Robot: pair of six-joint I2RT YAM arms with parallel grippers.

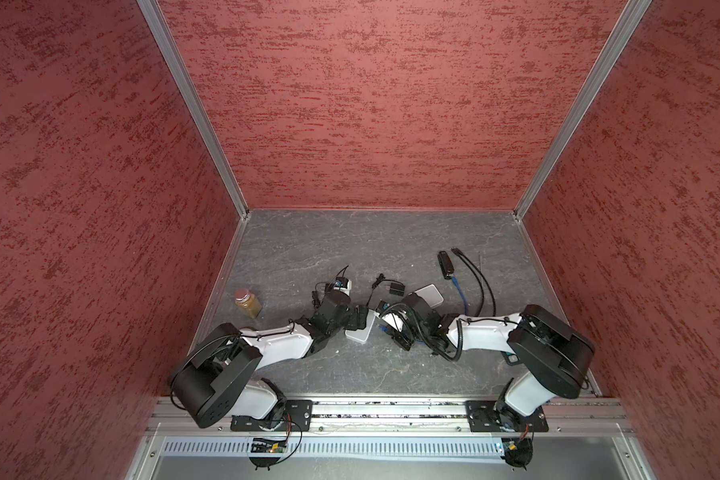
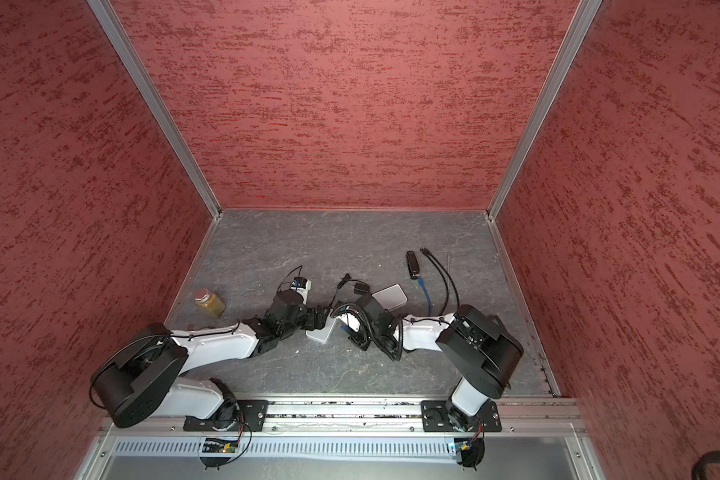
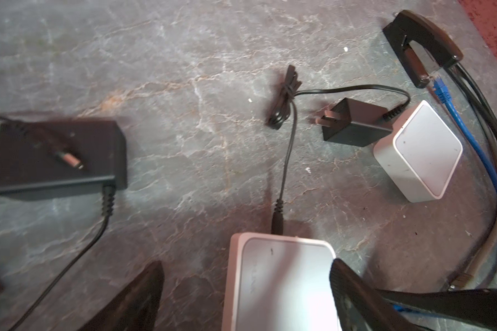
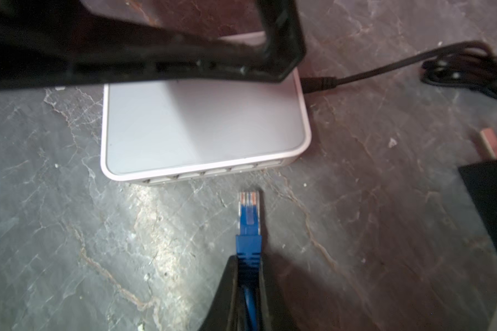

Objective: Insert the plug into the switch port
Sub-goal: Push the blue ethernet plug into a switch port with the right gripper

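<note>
**Plug's nearly at the port, but nobody's holding the switch**

The right gripper (image 4: 248,268) is pinched tight on the blue plug (image 4: 249,212), gripping it by the boot, well back from the tip. The tip sits just short of the row of ports (image 4: 213,173) on the white switch (image 4: 201,126), not touching it. The left gripper (image 3: 247,262) is spread wide around the switch. One finger (image 3: 353,295) is over its edge and the other is clearly off it, so nothing's clamped.

My worry: push now and the switch probably just skates across the table (image 4: 69,229), dragging its power cord (image 4: 322,82) along. The port face also looks slightly slanted to the plug. Held that far back, the plug could pivot and jam on a port's rim. Can't tell if the clip faces the right way either.
</note>
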